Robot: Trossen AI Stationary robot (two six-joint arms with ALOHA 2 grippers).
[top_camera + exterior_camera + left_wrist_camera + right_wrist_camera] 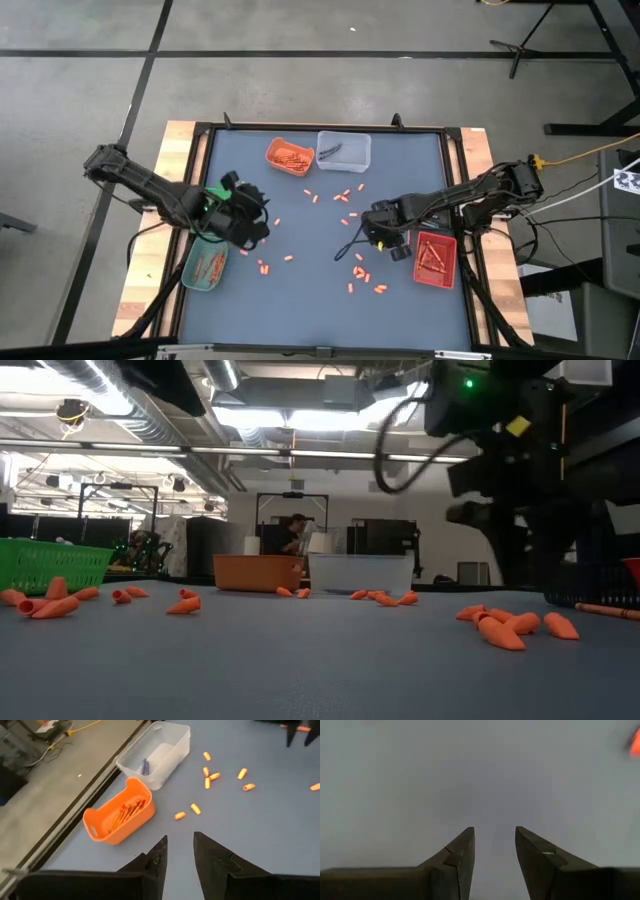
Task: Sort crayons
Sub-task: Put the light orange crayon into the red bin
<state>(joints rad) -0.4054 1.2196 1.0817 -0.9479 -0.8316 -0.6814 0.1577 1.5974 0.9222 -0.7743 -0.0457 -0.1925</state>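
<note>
On a blue-grey mat-topped table (300, 300), short orange pencil-cap erasers (340, 195) lie scattered across the middle, with more near the front (360, 273). The left gripper (245, 215) hovers beside a green mesh plastic basket (203, 268) holding orange pieces, its fingers (159, 857) slightly parted and empty. The right gripper (385, 232) hangs close over bare mat next to a red plastic tray (436, 260) of crayons, fingers (462, 851) spread with nothing between. At the far edge stand an orange plastic bin (120, 812) of orange sticks and a clear plastic tub (160, 752) with two dark crayons (144, 767).
</note>
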